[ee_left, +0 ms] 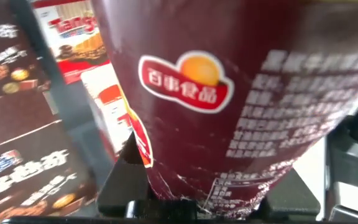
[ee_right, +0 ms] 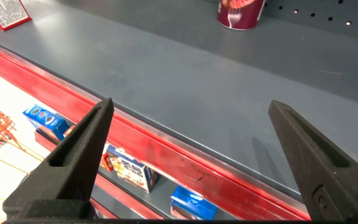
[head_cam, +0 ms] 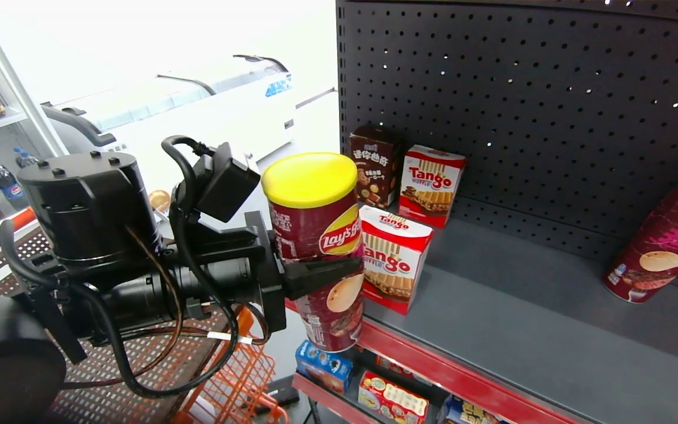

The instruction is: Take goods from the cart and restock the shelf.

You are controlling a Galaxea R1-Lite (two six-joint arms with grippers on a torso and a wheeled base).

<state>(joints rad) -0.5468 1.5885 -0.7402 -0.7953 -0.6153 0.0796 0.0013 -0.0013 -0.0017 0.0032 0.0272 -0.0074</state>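
Left tool [head_cam: 323,268] around middle of upright chip can [head_cam: 308,231], beside shelf [head_cam: 521,318] edge.

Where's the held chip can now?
Head view, left of centre: chip can upright in the left gripper, off the front of the shelf, beside the nearest wafer box.

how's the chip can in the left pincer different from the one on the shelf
The held can is upright, clamped in the left pincer off the front edge of the shelf; the far can stands upright on it, in front of the pegboard. Both are dark red with yellow lids.
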